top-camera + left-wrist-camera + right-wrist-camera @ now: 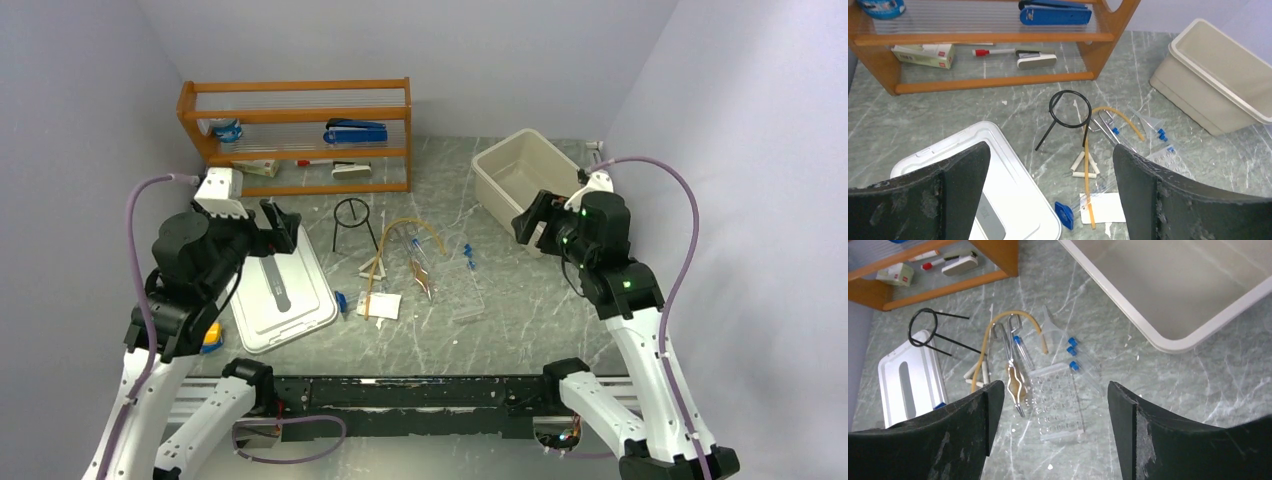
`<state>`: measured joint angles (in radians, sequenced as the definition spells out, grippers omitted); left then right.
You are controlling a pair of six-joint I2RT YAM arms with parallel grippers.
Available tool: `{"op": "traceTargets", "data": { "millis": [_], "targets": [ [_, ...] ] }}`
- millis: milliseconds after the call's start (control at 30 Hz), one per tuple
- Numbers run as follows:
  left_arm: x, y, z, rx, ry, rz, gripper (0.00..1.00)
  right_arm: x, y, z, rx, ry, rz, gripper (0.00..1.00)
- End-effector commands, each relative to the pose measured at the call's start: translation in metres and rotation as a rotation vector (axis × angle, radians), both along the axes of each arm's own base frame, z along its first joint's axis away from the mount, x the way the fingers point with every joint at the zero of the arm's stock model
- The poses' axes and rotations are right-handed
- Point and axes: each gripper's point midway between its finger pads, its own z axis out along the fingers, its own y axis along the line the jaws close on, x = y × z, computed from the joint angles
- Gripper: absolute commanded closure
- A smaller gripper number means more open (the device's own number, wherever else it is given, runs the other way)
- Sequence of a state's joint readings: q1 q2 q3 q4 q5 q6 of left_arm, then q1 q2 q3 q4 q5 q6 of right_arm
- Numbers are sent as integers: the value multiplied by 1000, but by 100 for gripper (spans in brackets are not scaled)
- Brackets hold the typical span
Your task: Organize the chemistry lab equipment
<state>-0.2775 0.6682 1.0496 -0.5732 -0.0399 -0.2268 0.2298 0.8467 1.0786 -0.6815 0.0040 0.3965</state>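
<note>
The lab equipment lies loose mid-table: a black tripod ring, amber tubing, metal tongs, a white triangle, a paper packet, blue-capped tubes and a clear rack. My left gripper hovers open above the white lid, left of the pile. Its wrist view shows the ring, triangle and packet between its fingers. My right gripper is open beside the beige bin, looking down on the tongs and rack.
An orange shelf with a blue stapler and stationery stands at the back left. A yellow-and-blue block sits by the left arm. A small blue piece lies at the lid's edge. Walls close in on both sides.
</note>
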Motion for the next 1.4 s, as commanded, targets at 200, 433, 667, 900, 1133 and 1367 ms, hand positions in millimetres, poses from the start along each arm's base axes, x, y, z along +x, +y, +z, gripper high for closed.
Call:
{"op": "traceTargets", "data": {
  "millis": [200,433,667,900,1133,1367],
  "targets": [
    [13,-20,-25,-107,15,-45,3,-29,37,-39,158,39,192,22],
    [31,-39,-75,-158,150,-76,7,-28,71,-62,220,97,354,27],
    [43,-56,-112,-228,237,-105,13,-11,139,-61,94,106,345,27],
    [46,-32,-120,-222,251,49,18,27,213,-75,-42,89,187,31],
    [40,-1,-112,-171,229,194,17,76,264,-92,-45,55,43,33],
    [47,4,-109,-21,259,174,18,108,311,-111,-93,64,43,35]
  ]
}}
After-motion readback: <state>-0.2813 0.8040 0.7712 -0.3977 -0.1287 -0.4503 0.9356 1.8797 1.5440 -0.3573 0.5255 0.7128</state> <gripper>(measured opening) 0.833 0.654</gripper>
